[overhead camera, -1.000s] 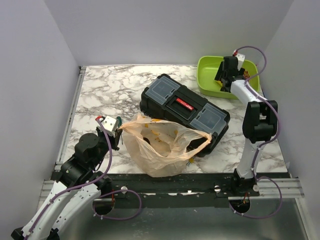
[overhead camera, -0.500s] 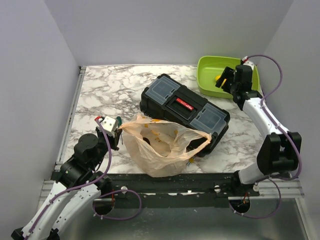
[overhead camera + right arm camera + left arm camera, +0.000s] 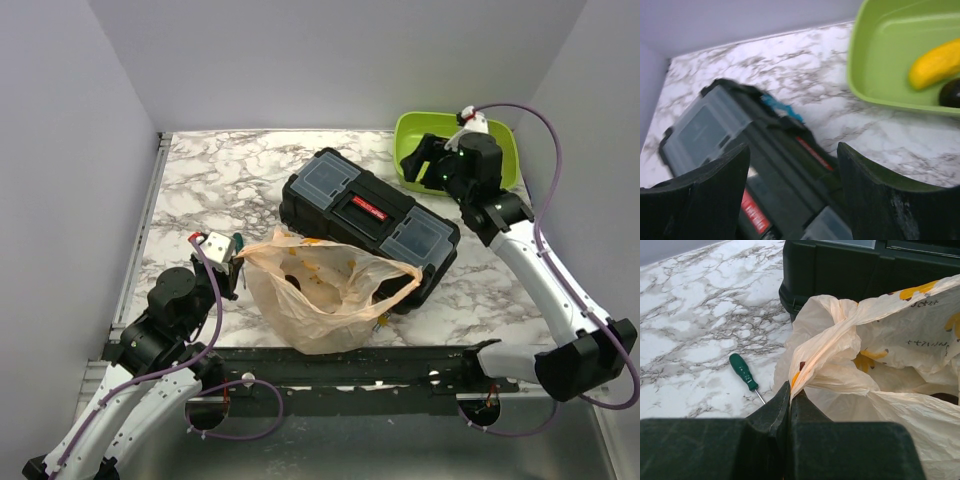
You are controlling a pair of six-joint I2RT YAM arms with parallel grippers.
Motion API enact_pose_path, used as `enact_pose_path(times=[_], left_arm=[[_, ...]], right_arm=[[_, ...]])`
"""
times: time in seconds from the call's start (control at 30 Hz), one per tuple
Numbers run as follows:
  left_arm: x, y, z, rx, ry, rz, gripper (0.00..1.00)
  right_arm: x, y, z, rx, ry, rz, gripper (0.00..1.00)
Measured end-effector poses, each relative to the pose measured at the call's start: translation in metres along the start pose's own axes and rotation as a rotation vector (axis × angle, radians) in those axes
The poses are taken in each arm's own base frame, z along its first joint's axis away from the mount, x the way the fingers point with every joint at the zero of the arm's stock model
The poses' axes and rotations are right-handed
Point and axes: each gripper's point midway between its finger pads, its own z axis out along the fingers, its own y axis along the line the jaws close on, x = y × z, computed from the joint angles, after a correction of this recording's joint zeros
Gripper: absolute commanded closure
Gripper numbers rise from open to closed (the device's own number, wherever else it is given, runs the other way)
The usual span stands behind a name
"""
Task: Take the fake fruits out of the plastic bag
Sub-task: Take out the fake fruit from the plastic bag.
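Left fingers (image 3: 790,407): near-left corner of the surface (image 3: 220,180), pressed fully together on a twisted handle of the bag (image 3: 320,290), pinching it.

Bag: thin, tan, translucent, with orange-yellow prints. It stood at the middle of the near edge, mouth open upward. Its left handle was drawn taut toward the left fingers, and its far side rested against the near face of the toolbox (image 3: 370,215). Dark patches showed inside near the mouth; what they were could not be told.

Screwdriver (image 3: 742,371): green handle, thin metal shaft. It lay flat on the surface just left of the bag, near the left fingers and touching neither.

Toolbox: black, lid shut, with a red label on the centre handle and a clear-lidded compartment at each end. It sat diagonally at the middle of the surface, its near-right part overlapped by the bag.

Right fingers (image 3: 422,165): spread wide, holding nothing, raised above the surface between the far end of the toolbox and the tray (image 3: 875,55), pointed nearly level over the toolbox.

Tray: lime green, shallow, at the far-right corner.

Yellow fruit: long, lying in the tray.

Plum (image 3: 951,93): dark, round, in the tray just beside the yellow fruit, partly cut off by the edge of the right wrist view.
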Motion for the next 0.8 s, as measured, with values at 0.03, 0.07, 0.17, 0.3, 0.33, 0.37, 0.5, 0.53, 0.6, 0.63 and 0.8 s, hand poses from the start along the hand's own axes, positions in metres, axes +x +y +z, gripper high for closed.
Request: enact_pose_path(times=[0.03,0.07,0.17,0.3,0.33,0.37,0.5,0.53,0.6,0.63,0.8], left_arm=[[0.0,0.0,0.0,0.0,0.0,0.0,1.0],[0.0,0.0,0.0,0.0,0.0,0.0,1.0],[0.0,0.0,0.0,-0.003,0.0,0.0,1.0],[0.0,0.0,0.0,-0.003,0.0,0.0,1.0],[0.0,0.0,0.0,-0.003,0.0,0.0,1.0],[0.0,0.0,0.0,-0.003,0.0,0.0,1.0],[0.0,0.001,0.0,-0.003,0.0,0.0,1.0],[0.0,0.001,0.0,-0.004,0.0,0.0,1.0],[0.0,0.001,0.0,-0.006,0.0,0.0,1.0],[0.0,0.001,0.0,-0.006,0.0,0.0,1.0],[0.0,0.002,0.0,-0.011,0.0,-0.001,1.0]], right_arm=[[0.001,0.016,-0.006,-0.037,0.004,-0.018,0.27],[0.001,0.03,-0.013,-0.072,0.008,-0.034,0.27],[0.007,0.076,-0.034,-0.203,0.03,-0.092,0.28],[0.028,0.135,-0.065,-0.375,0.058,-0.187,0.28],[0.04,0.156,-0.078,-0.439,0.075,-0.225,0.29],[0.052,0.173,-0.09,-0.495,0.092,-0.255,0.31],[0.099,0.221,-0.13,-0.654,0.165,-0.375,0.37],[0.112,0.227,-0.136,-0.673,0.189,-0.402,0.38],[0.133,0.233,-0.143,-0.692,0.232,-0.453,0.39],[0.144,0.235,-0.147,-0.698,0.255,-0.48,0.4],[0.185,0.227,-0.159,-0.689,0.36,-0.582,0.47]])
